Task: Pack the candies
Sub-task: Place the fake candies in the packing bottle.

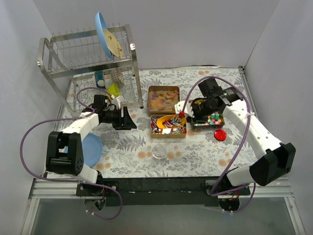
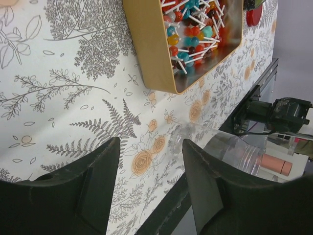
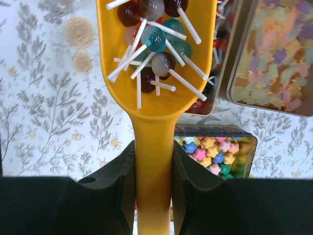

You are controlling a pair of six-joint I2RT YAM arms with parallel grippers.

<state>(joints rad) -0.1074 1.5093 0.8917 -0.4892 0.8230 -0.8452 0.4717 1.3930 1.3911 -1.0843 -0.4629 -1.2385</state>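
My right gripper (image 3: 153, 171) is shut on the handle of the orange scoop (image 3: 156, 98). The scoop holds several lollipops (image 3: 154, 39) with white sticks, over the middle tin (image 1: 167, 132) of red and blue lollipops. The small tin (image 3: 234, 132) of multicoloured star candies (image 3: 212, 149) lies just right of the handle. The tin of pale flat candies (image 3: 274, 54) is right behind the middle tin. My left gripper (image 2: 151, 166) is open and empty, low over the tablecloth to the left of the tins, facing the clear jar (image 2: 230, 152).
The clear jar (image 1: 158, 151) stands in front of the tins. A round red lid (image 1: 220, 134) lies right of it. A blue plate (image 1: 92, 149) lies under the left arm. A metal dish rack (image 1: 88, 58) with a plate and cups stands at the back left.
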